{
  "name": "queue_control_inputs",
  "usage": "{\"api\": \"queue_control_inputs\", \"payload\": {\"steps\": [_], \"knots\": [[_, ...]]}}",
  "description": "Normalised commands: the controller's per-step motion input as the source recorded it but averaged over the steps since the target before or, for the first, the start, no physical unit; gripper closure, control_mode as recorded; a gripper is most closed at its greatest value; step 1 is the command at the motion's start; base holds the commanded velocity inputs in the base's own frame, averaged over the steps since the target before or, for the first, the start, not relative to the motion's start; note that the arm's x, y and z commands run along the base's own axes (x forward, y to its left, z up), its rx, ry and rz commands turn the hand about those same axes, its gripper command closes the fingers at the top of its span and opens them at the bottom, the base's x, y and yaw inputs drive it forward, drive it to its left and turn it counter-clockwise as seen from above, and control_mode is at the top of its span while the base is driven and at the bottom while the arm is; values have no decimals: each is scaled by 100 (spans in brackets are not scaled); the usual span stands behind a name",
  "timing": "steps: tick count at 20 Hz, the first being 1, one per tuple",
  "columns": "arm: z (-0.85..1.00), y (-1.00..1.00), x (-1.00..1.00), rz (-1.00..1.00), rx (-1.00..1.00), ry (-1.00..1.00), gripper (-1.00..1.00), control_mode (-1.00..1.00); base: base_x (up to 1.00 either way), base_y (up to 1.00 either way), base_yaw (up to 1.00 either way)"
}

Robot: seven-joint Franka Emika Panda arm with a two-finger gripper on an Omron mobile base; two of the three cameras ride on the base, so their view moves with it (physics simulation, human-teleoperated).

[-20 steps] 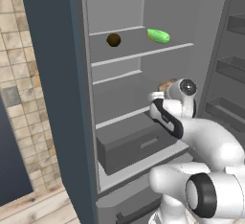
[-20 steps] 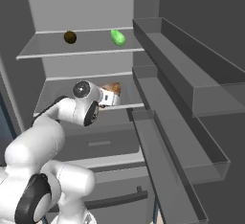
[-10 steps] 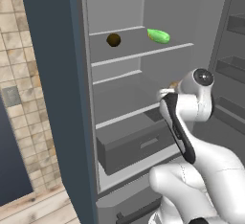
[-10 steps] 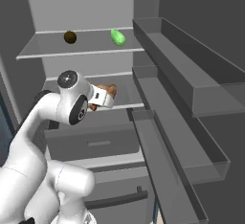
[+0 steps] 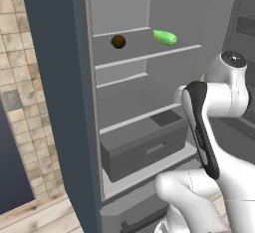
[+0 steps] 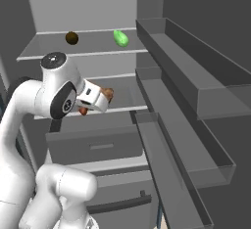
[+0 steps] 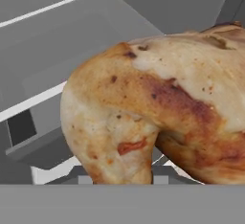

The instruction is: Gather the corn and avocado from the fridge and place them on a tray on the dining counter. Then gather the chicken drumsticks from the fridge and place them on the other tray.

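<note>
The chicken drumstick (image 7: 158, 117) takes up most of the hand view, browned and spotty, sitting right up against the camera, so the gripper (image 6: 100, 101) is clamped on it. In the right base view the same drumstick (image 6: 105, 95) pokes out as a brown bit at the end of the white hand, left of centre in the frame, in front of the fridge's middle shelf (image 6: 122, 106). The fingertips themselves show on either side of the meat at the bottom of the hand view. Further out, the fridge's top shelf (image 5: 149, 57) has two things on it, well apart: a dark round avocado (image 5: 118, 41) toward the left and a green corn (image 5: 165, 37) toward the right, both in the upper middle of the left base view. Same pair shows in the upper part of the right base view, avocado (image 6: 72, 38) left, corn (image 6: 120, 38) right. Below the middle shelf there's a grey drawer (image 5: 144, 149), shut, can't see what's inside. The door bins (image 6: 186, 76) run down the right side of the right base view.
</note>
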Motion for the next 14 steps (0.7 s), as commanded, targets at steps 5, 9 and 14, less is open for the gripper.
{"api": "queue_control_inputs", "payload": {"steps": [5,9,14], "knots": [[55,2,-91,-3,4,15,100,-100,0,0,0],[36,19,-90,-5,1,9,100,-100,0,0,0],[15,32,-85,-5,0,6,100,-100,0,0,0]]}}
